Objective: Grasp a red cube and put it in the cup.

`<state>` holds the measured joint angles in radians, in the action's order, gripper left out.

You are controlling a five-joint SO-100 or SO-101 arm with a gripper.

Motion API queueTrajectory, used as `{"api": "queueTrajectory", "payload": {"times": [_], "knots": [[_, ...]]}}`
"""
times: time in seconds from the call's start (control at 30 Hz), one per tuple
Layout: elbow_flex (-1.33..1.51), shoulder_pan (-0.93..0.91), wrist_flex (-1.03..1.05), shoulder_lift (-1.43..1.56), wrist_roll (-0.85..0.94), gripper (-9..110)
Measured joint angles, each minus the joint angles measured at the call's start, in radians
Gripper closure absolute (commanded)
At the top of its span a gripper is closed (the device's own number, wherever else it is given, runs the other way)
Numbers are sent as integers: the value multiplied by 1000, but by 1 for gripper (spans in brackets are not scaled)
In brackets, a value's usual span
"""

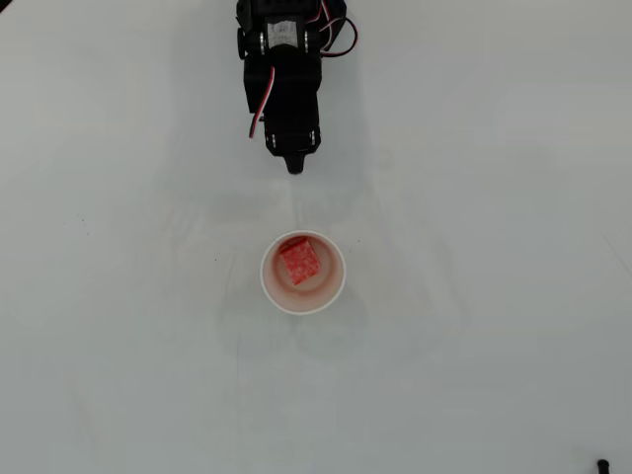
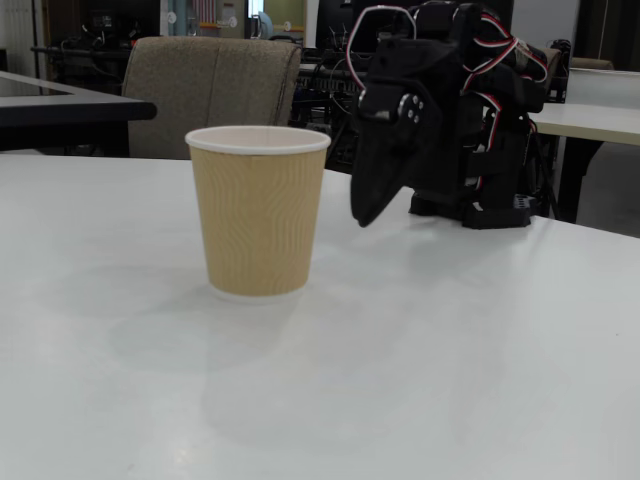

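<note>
One red cube lies inside the cup, resting on its bottom a little toward the far side, so the placing looks done. In the overhead view the end effector hangs beyond the cup's far rim, apart from it, fingers together and empty, above the counter.

In the fixed view the red cube is hidden by the wall of the cup. The arm is cut off by the top edge of the overhead view. A small dark object at the lower right cannot be identified.
</note>
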<state>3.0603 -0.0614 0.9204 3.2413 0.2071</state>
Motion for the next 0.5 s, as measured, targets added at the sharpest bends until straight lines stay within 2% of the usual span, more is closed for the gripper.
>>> {"api": "queueTrajectory", "payload": {"times": [0.5], "knots": [[3, 2, -94, -2, 2, 101]]}}
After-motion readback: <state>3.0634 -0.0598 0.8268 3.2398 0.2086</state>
